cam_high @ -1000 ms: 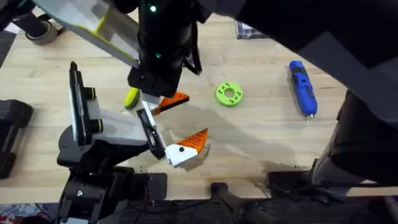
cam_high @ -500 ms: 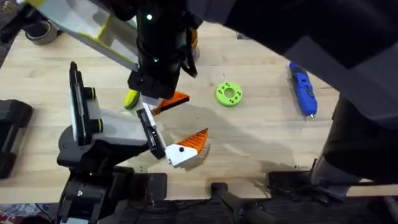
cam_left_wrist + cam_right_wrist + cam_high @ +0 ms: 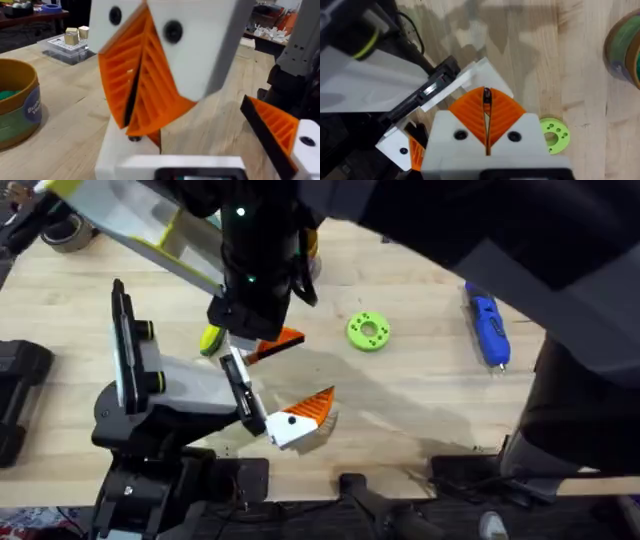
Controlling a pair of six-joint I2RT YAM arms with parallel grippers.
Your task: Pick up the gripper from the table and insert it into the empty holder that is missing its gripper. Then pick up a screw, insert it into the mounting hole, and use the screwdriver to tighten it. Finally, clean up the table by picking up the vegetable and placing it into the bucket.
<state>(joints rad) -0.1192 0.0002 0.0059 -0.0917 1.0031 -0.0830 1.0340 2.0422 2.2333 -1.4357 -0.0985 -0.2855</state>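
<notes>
The closed right fingers (image 3: 468, 113) seem to pinch the gripper (image 3: 279, 342) thinly; lifted, it could twist and miss the holder (image 3: 236, 380).

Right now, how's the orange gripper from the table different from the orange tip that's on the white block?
The gripper sits in its holder on the left arm, partly under the right arm, beside the vegetable; the orange tip on the white block is mounted on the mechanism and angled upward. The gripper has a dark base; the tip sits on a white block with a dark screw. Both are orange, ridged wedges.
</notes>
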